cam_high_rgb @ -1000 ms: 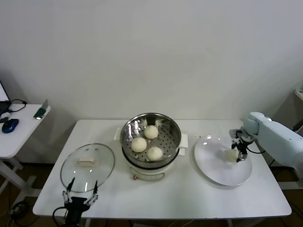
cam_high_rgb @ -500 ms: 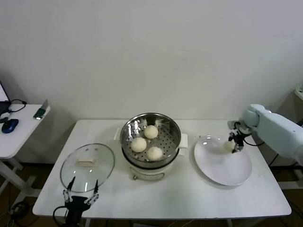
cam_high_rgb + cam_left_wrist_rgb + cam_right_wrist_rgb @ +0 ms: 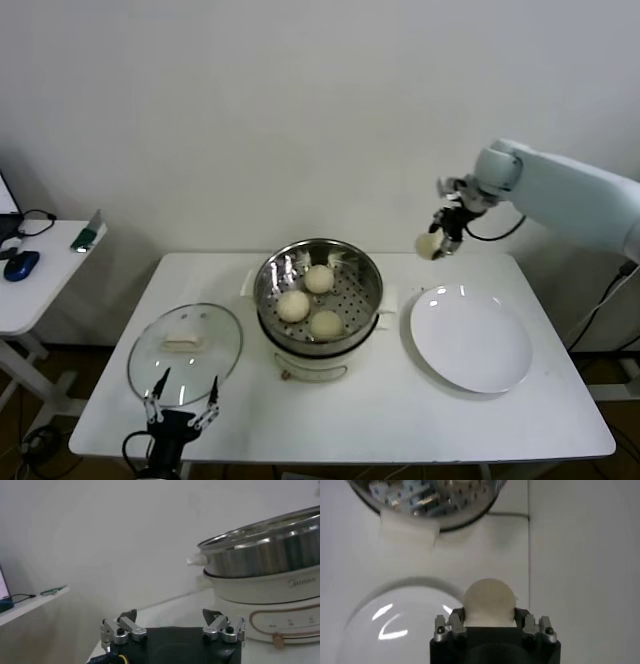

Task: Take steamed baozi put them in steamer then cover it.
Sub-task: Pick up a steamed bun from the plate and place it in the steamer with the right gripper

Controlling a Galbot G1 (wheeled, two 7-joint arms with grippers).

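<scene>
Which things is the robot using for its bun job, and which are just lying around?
For the job:
steamer with three buns inside
fourth bun held up by the right tool
glass cover on the table
white plate
left tool

Just lying around:
blue mouse
side table

There are four baozi: three lie in the steamer [image 3: 318, 292], at [image 3: 319, 279], [image 3: 293, 305] and [image 3: 327, 324], and one [image 3: 429, 245] is held in the right gripper [image 3: 441, 240]. There is one steamer, one cover [image 3: 186, 351], one plate [image 3: 470, 338], one table [image 3: 400, 410] and two grippers, the left gripper [image 3: 182, 402] too.
</scene>
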